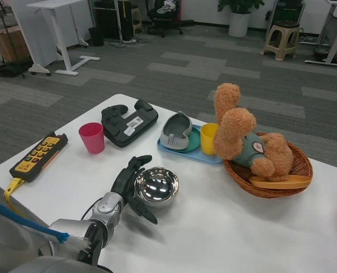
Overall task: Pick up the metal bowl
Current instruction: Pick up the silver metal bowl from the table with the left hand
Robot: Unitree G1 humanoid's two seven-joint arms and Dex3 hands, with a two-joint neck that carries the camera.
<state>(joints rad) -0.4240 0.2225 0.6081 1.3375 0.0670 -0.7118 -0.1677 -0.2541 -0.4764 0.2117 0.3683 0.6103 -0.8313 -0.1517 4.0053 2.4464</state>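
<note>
Where the smooth white table spreads widest, a woven wicker basket near its right edge carries a fuzzy tan teddy bear. Toward the far edge sit a black moulded case, a flat blue tray and a matte pink cup; a yellow-keyed remote lies by the left edge. Near the front-left of the table rests the round, mirror-polished metal bowl, mouth upward, with no long axis to speak of. Its left side is cupped by the black left hand, fingers curling around the rim.
</note>
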